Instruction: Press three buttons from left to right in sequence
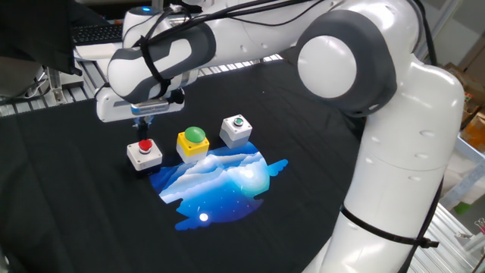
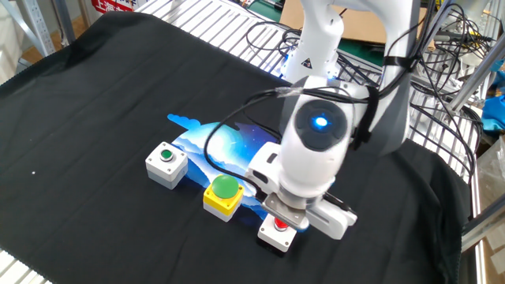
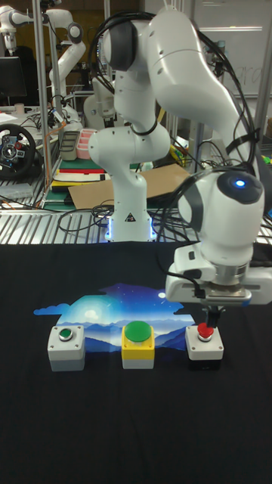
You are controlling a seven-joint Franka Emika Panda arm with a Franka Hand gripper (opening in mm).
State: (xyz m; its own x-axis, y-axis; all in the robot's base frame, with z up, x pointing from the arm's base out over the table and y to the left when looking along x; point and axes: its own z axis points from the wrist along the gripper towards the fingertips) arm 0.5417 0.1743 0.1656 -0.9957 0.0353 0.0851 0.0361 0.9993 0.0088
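Three buttons stand in a row on the black cloth. The red-capped white button [image 1: 144,152] [image 2: 277,232] [image 3: 205,341] is at one end, the green dome on a yellow box [image 1: 193,142] [image 2: 223,194] [image 3: 138,342] is in the middle, and the small green cap on a white box [image 1: 236,129] [image 2: 166,163] [image 3: 66,346] is at the other end. My gripper [image 1: 144,123] [image 3: 208,321] hangs straight over the red cap with its fingers shut and nothing held. In the tall fixed view its tips are just above the cap. Contact cannot be judged.
A blue and white picture [image 1: 216,182] is printed on the cloth beside the buttons. The arm's base [image 3: 133,219] stands at the back of the table, with cables [image 2: 276,35] and metal rails behind it.
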